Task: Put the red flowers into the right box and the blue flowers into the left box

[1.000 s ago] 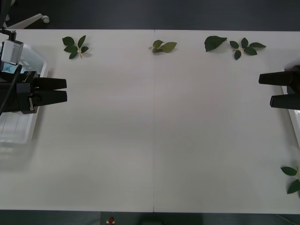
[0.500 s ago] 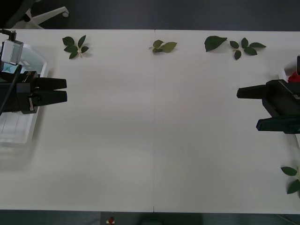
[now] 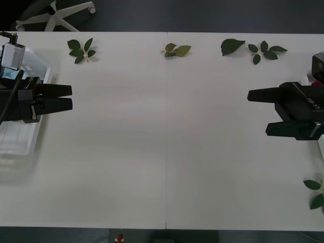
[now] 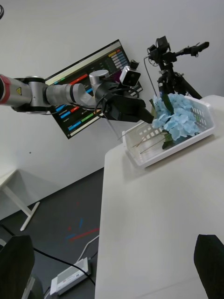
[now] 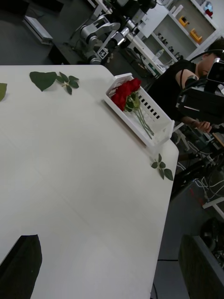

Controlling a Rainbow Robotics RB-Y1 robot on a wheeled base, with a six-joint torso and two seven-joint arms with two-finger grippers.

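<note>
1. I see the left gripper (image 3: 71, 97) held level at the table's left edge, over the left box (image 3: 20, 136), pointing twd the middle. Its two black tapered fingers are open w/ a wide gap, nothing between them.
2. The right gripper (image 3: 258, 112) reaches in from the right edge, also level, pointing left. Its black fingers are spread wide apart and hold nothing.
3. The table (image 3: 167, 142) is a smooth matte white top w/ a thin seam down the centre.
4. The left box is white, translucent plastic, rectangular, w/ slotted walls. In the right wrist view the blue flowers (image 4: 179, 114) lie inside it (image 4: 158, 152): a pale sky-blue petal cluster at one end, thin stems running along the floor. The left gripper (image 4: 148, 113) hangs just over them, not touching as far as I can tell.
5. In the left wrist view the red flowers (image 5: 123, 92) lie in the right box (image 5: 156, 128), a white slotted bin at the table's right edge: deep-red blooms at the far end, green stems trailing nearer.
6. Loose green leaf sprigs (image 3: 81, 50) lie along the far edge, w/ more at the near right corner (image 3: 316, 192), all well apart from both grippers.
</note>
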